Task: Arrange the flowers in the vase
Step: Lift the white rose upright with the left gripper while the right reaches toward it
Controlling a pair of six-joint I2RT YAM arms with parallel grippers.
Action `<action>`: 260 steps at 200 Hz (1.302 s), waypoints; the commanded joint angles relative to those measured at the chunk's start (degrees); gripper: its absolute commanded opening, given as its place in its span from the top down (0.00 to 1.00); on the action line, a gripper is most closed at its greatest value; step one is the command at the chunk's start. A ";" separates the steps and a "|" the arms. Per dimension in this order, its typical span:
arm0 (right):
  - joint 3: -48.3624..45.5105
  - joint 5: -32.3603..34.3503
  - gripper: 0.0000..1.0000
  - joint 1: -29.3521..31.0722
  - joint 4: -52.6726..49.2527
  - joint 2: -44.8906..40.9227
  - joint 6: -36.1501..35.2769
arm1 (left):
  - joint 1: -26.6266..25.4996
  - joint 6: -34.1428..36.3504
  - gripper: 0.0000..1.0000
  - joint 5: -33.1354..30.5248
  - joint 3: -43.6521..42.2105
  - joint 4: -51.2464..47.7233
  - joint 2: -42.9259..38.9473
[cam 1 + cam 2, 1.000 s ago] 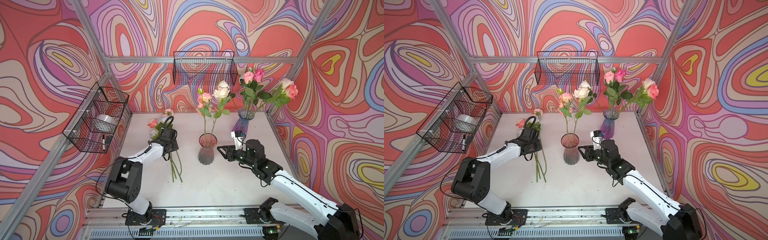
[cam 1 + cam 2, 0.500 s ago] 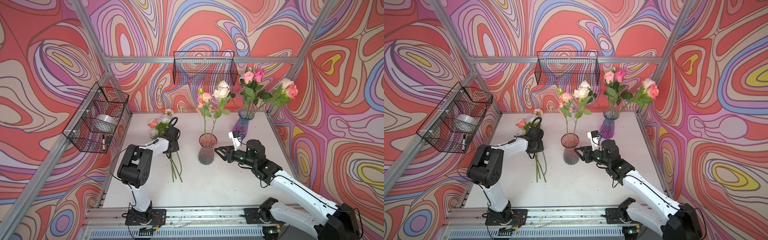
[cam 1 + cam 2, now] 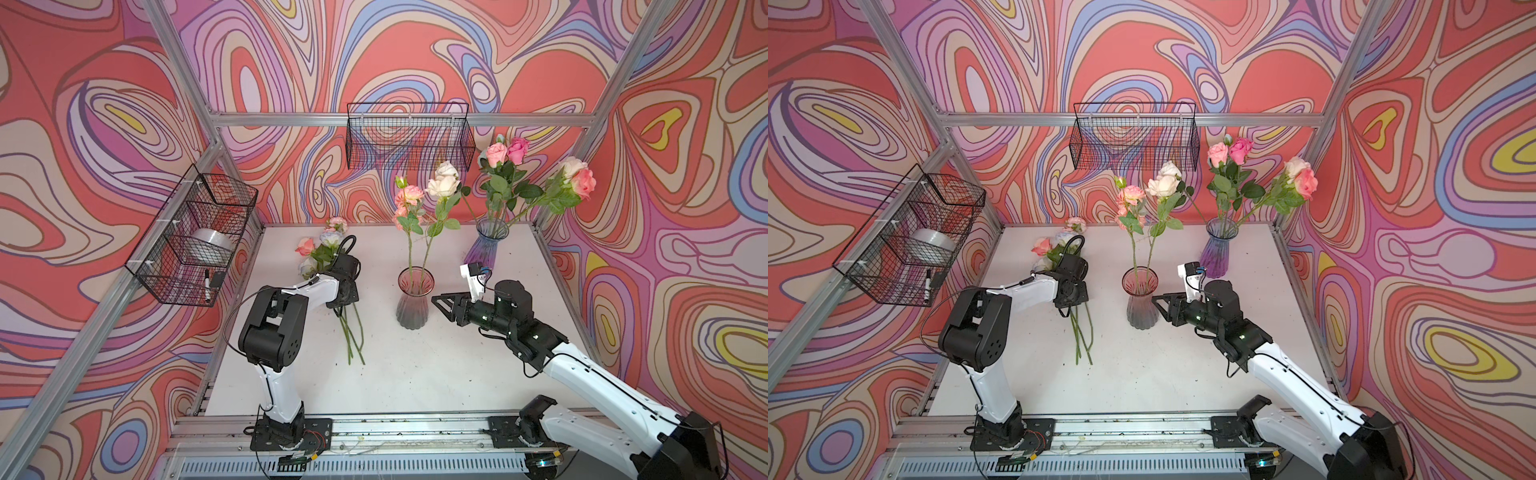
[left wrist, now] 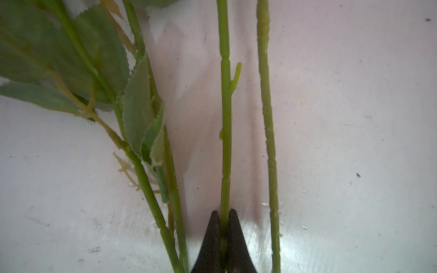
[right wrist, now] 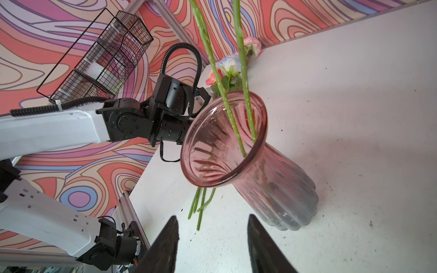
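Roughly partway: pink vase (image 3: 412, 305) holds two stems (image 5: 248, 99), purple vase (image 3: 483, 257) several, but a bunch of flowers (image 3: 322, 254) lies on the table (image 3: 436, 374). Over there the left gripper (image 4: 224, 213) is pinched tight on one stem (image 4: 225, 118); the right gripper (image 5: 212, 217), jaws parted and empty, sits near the pink vase.

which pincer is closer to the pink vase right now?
Right. The right pincer hangs open just beside the pink vase, tips aimed at its body. The left pincer is farther off, shut on a flower stem lying on the table.
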 commanded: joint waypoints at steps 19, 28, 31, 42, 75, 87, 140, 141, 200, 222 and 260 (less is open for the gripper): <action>2.40 1.96 0.52 0.19 -1.61 -0.95 -1.09 | 0.27 0.35 1.00 2.54 -0.04 -0.74 -7.63; 2.86 1.96 0.52 0.20 -1.92 -1.08 -1.11 | 0.34 -0.07 1.00 3.22 0.17 -1.50 -9.18; 3.07 1.99 0.52 0.20 -2.01 -1.26 -1.12 | 0.28 -0.04 1.00 3.74 0.22 -1.59 -9.76; 3.76 1.77 0.53 0.24 -2.47 -1.55 -1.26 | 0.19 -0.02 1.00 5.47 0.04 -1.44 -12.20; 6.34 2.19 0.53 0.17 -3.56 -1.17 -2.94 | 0.21 0.06 1.00 8.19 -0.50 -1.00 -20.15; 7.41 1.89 0.53 0.17 -3.61 -0.72 -3.20 | 0.26 0.14 1.00 9.32 -0.93 -0.88 -23.07; 15.16 -2.91 0.53 0.26 -3.65 1.96 -3.28 | -5.04 6.00 1.00 19.84 -16.31 20.22 -44.09; 15.36 -3.09 0.53 0.25 -3.66 2.08 -3.20 | -5.33 6.23 1.00 19.82 -16.50 20.60 -44.47; 22.90 -3.62 0.51 6.09 -0.54 7.26 -0.79 | -14.45 6.63 1.00 22.61 -30.72 30.37 -67.61; 26.87 -2.29 0.48 11.46 -0.32 11.97 -3.30 | -15.18 6.41 1.00 24.09 -32.30 29.31 -71.40; 32.42 -5.97 0.44 16.57 4.33 20.18 -3.00 | -15.29 6.09 1.00 24.15 -32.28 26.48 -73.77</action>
